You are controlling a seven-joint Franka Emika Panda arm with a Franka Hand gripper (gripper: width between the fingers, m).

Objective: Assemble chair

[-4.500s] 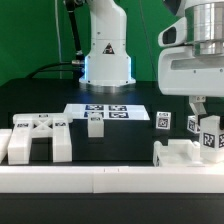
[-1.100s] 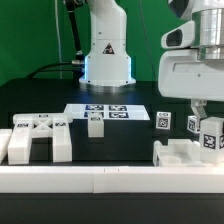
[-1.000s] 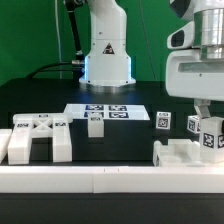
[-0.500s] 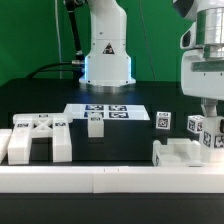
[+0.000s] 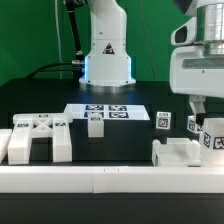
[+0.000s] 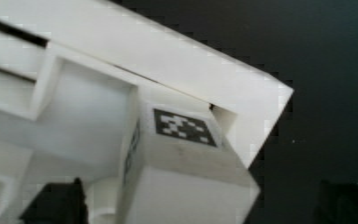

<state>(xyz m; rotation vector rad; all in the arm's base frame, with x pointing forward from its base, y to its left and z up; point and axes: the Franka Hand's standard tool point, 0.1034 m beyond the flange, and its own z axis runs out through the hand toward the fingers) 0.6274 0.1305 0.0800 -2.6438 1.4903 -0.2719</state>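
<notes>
The chair's white tagged parts lie on the black table. A large blocky part (image 5: 35, 140) is at the exterior view's left, a small block (image 5: 95, 125) is in the middle, and a tagged cube (image 5: 163, 122) is right of it. Two tagged posts (image 5: 212, 138) and a low bracket part (image 5: 180, 153) are at the right. My gripper (image 5: 200, 108) hangs just above the right posts. In the wrist view a white tagged part (image 6: 185, 127) fills the frame and runs between my dark fingertips (image 6: 51, 200). My gripper (image 6: 208, 205) straddles it with the jaws apart.
The marker board (image 5: 105, 112) lies flat in the middle behind the small block. The robot base (image 5: 106, 50) stands behind it. A white rail (image 5: 100, 180) runs along the table's front edge.
My gripper has shifted sideways above the right-hand posts, to the exterior view's right and then partly back. The large tagged post at the right has turned.
</notes>
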